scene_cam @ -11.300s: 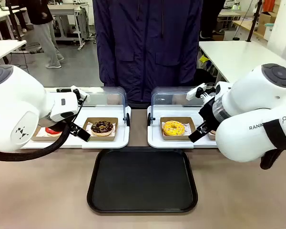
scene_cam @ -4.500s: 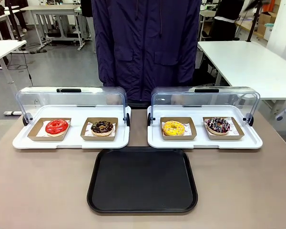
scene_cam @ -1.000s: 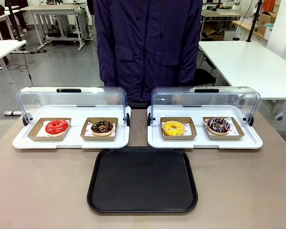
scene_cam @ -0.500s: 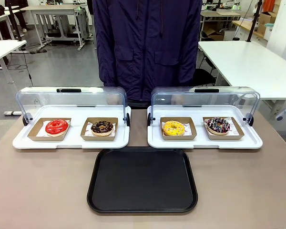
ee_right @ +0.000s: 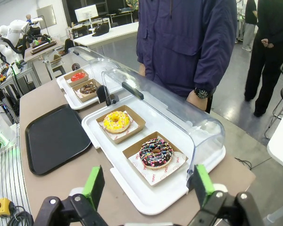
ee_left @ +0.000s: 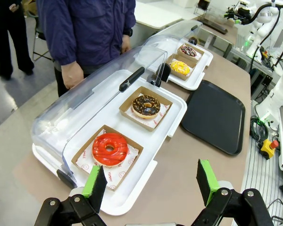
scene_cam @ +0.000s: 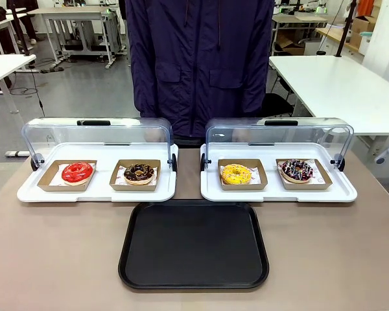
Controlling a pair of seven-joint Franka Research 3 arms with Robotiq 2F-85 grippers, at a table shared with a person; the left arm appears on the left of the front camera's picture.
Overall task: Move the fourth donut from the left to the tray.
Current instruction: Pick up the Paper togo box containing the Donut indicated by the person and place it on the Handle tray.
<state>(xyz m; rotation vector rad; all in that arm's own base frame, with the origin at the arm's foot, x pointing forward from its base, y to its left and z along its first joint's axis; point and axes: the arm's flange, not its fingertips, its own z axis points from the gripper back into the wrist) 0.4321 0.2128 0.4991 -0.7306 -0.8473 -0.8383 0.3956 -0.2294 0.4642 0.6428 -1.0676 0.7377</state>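
The fourth donut from the left point(scene_cam: 297, 170), chocolate-glazed with coloured sprinkles, lies in a brown cardboard holder on the right white display tray; it also shows in the right wrist view as the donut point(ee_right: 156, 153) and far off as the donut point(ee_left: 188, 50). The black tray point(scene_cam: 194, 244) lies at the table's front middle, also the tray point(ee_right: 54, 136) and the tray point(ee_left: 216, 115). My right gripper point(ee_right: 146, 186) hovers open, high above the table's right end, nothing between its fingers. My left gripper point(ee_left: 152, 181) stands open above the left end.
A yellow donut point(scene_cam: 236, 173) shares the right display tray point(scene_cam: 279, 193). A red donut point(scene_cam: 76, 172) and a crumb-topped chocolate donut point(scene_cam: 139, 172) lie on the left display tray point(scene_cam: 97, 193). Both clear lids are raised at the back. A person point(scene_cam: 201, 58) stands at the far side.
Both arms, which filled the front view's sides long ago, have drawn back out of it. Over the last second nothing has moved.
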